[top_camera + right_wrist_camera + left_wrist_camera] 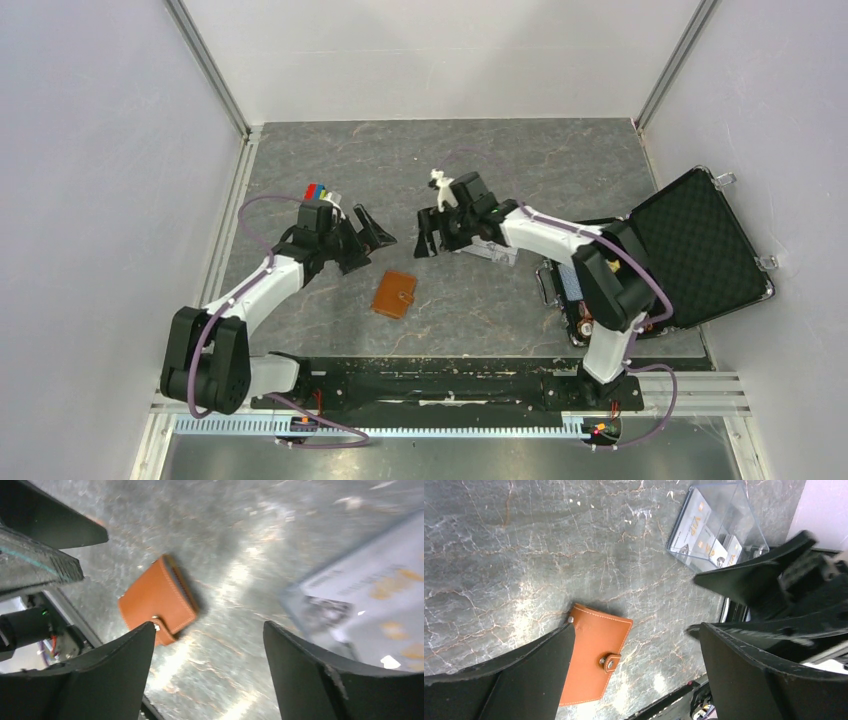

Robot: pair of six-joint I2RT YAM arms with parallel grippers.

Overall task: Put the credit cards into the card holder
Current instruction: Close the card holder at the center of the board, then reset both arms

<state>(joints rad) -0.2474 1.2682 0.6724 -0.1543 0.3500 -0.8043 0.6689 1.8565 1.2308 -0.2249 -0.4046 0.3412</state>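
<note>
Left gripper (374, 247) and right gripper (432, 244) both spread, empty. Card holder (395, 294) lies snapped shut between them, slightly nearer.

Grey marbled table (440, 160) is carrying four things.
Brown card holder (395, 294) is lying flat and closed near the middle. Clear plastic tray (716, 527) is sitting well apart from it, holding the credit cards (696, 521). Open black foam-lined case (700, 245) is sitting at the right edge. Small multicoloured object (317, 190) is sitting far left, too small to identify.
</note>
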